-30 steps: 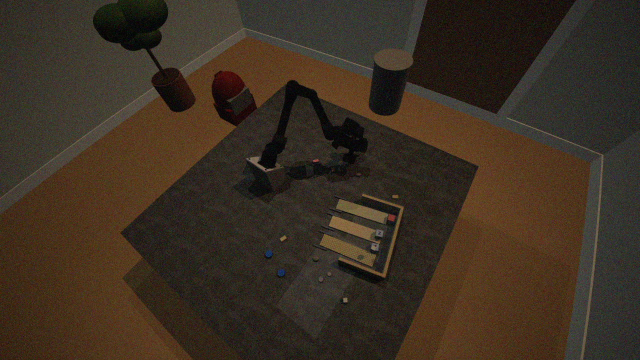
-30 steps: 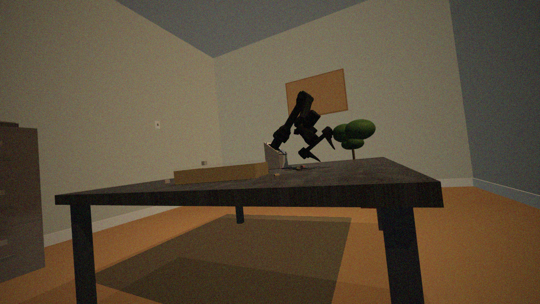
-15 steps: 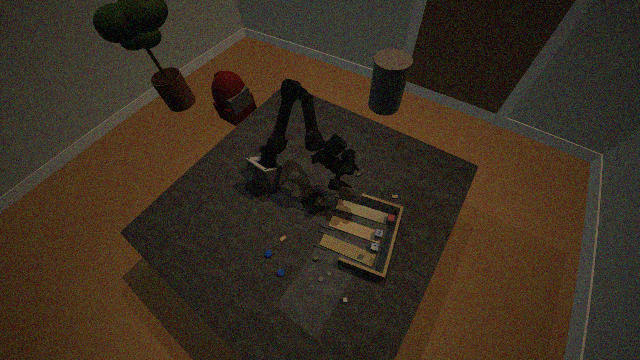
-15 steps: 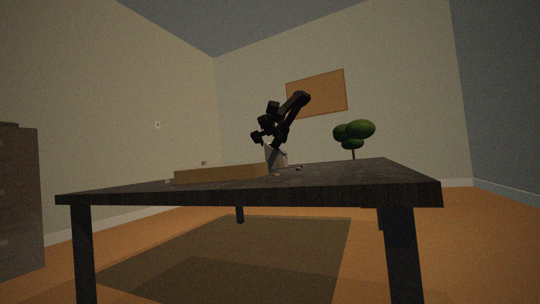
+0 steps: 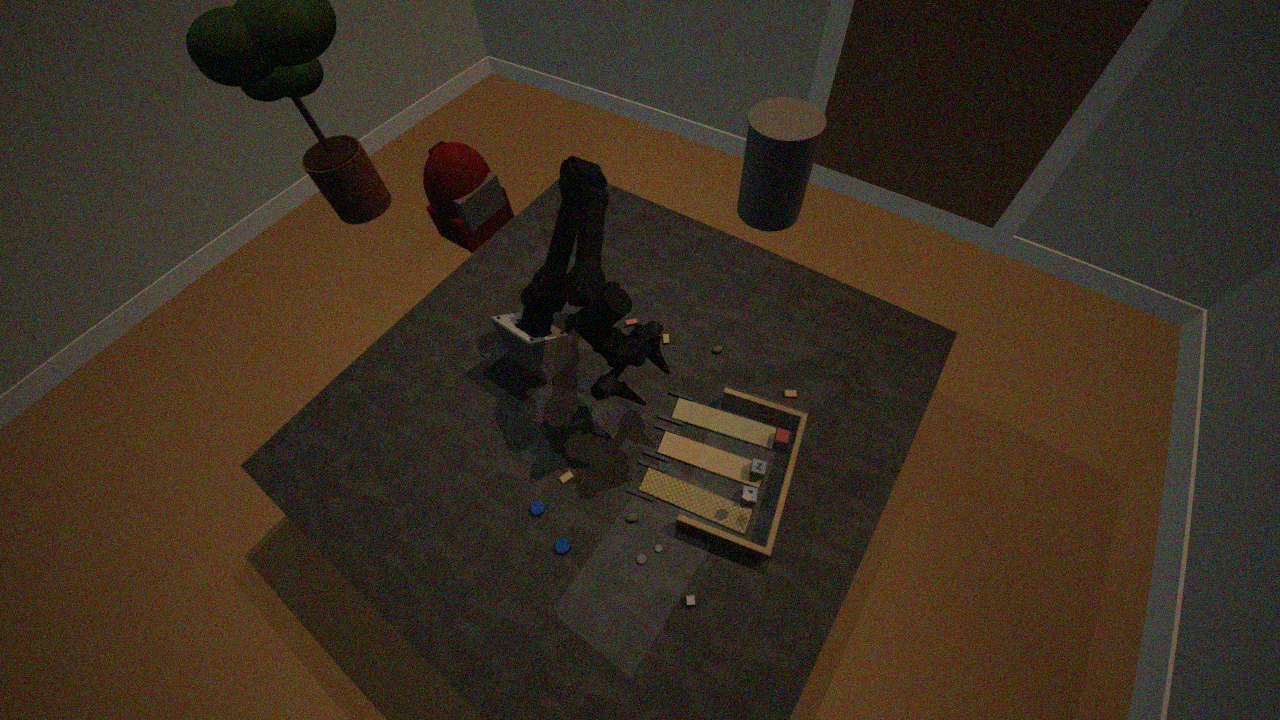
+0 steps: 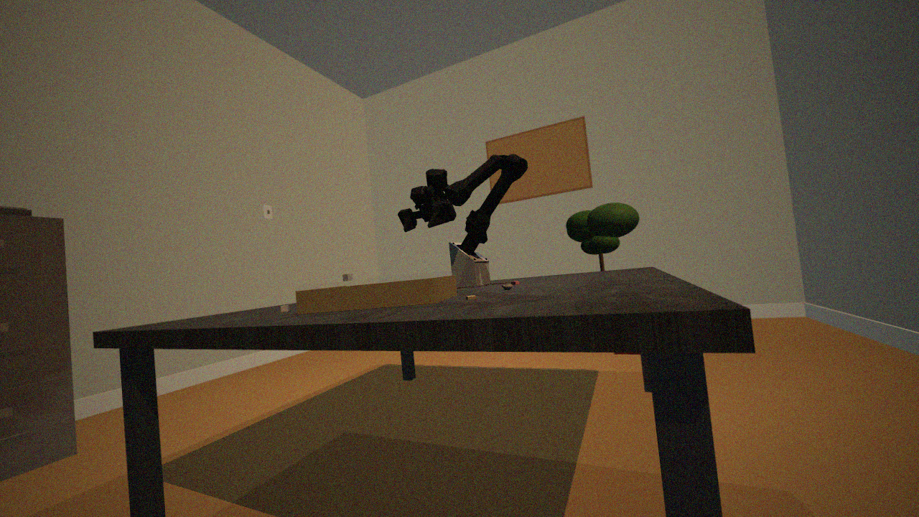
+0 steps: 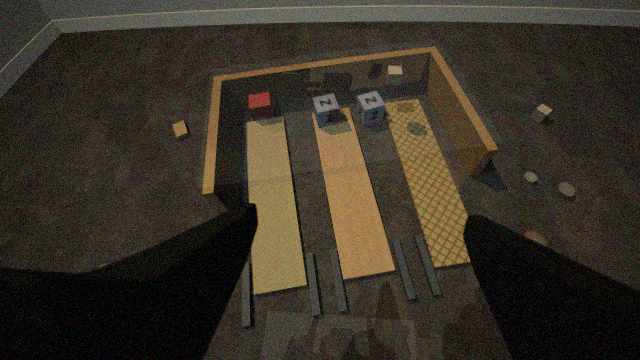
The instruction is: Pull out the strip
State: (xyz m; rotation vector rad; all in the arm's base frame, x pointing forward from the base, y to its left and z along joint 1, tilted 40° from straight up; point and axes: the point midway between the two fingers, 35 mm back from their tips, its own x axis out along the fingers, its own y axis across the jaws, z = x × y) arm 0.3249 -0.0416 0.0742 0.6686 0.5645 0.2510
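Inside the walled tray (image 7: 212, 125) on the surface (image 7: 100, 150), two labelled cubes (image 7: 326, 104) (image 7: 370, 101): one on the mid strip (image 7: 352, 200), other btwn mid and hatched strip (image 7: 430, 185). Gripper (image 7: 360, 225) hovers above strip ends, fingers wide apart, empty.

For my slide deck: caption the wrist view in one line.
Open gripper hovers before a walled tray holding three strips, two lettered cubes and a red cube.
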